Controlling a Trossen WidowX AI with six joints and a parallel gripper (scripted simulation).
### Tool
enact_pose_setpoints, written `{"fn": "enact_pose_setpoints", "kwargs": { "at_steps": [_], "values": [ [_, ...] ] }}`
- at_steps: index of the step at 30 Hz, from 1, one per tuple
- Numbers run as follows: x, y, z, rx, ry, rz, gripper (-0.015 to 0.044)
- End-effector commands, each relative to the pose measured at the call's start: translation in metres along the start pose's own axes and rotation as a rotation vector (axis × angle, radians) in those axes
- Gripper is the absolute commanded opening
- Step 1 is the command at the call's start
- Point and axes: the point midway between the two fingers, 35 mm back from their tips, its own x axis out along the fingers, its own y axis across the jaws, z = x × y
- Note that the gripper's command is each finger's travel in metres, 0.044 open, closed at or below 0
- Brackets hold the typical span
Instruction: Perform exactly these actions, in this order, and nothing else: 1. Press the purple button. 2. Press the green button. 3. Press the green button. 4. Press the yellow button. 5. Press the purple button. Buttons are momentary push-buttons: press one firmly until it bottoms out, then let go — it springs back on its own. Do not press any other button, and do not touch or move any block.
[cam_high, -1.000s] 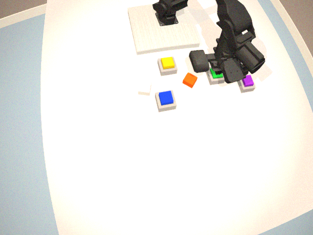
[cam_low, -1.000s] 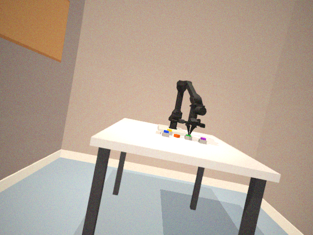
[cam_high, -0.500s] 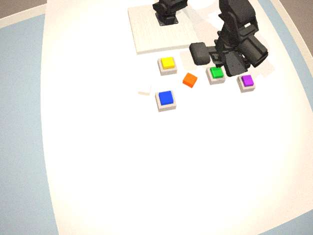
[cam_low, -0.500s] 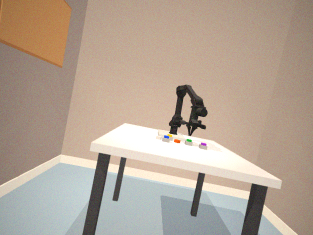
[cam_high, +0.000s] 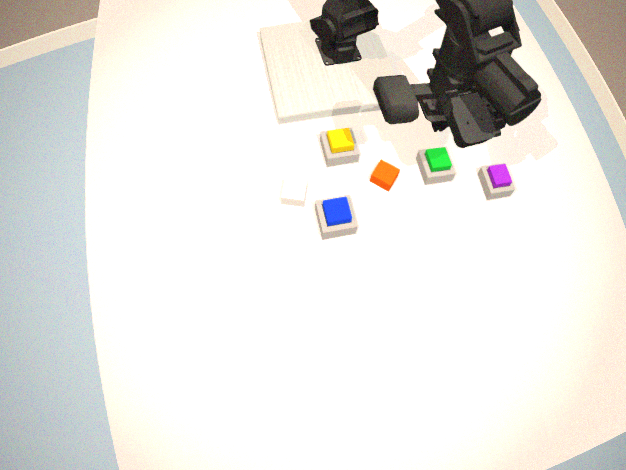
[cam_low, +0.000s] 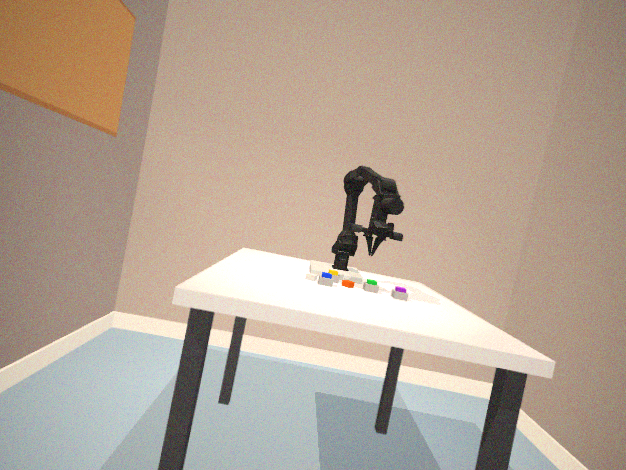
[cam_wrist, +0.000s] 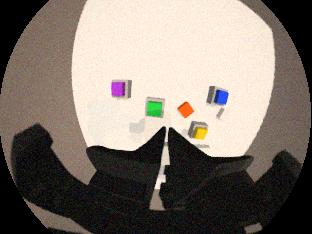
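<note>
The purple button (cam_high: 499, 175) (cam_low: 400, 289) (cam_wrist: 118, 88), the green button (cam_high: 437, 158) (cam_low: 371, 282) (cam_wrist: 155, 108) and the yellow button (cam_high: 340, 140) (cam_low: 333, 272) (cam_wrist: 199, 133) each sit on a grey base on the white table (cam_high: 303, 328). All three stand up, unpressed. My gripper (cam_low: 370, 252) (cam_wrist: 166, 129) is shut with nothing between its fingers. It points down and hangs well above the table, a little behind the green button on the arm's side. In the top view the wrist body hides the fingertips.
A blue button (cam_high: 336, 210) (cam_wrist: 222, 97) sits at the front left. An orange block (cam_high: 384, 175) (cam_wrist: 186, 109) lies between the yellow and green buttons. A white block (cam_high: 293, 192) lies left of the blue button. The arm's base stands on a white plate (cam_high: 298, 86).
</note>
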Motion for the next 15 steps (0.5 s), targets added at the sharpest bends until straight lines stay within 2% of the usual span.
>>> {"fn": "enact_pose_setpoints", "kwargs": {
  "at_steps": [1,8,15],
  "values": [
    [-0.003,-0.044,-0.013,0.006,0.003,-0.003,0.0020],
    [-0.002,-0.109,-0.051,0.005,0.009,-0.011,0.0020],
    [-0.002,-0.114,-0.056,0.005,0.009,-0.012,0.0020]
  ]
}}
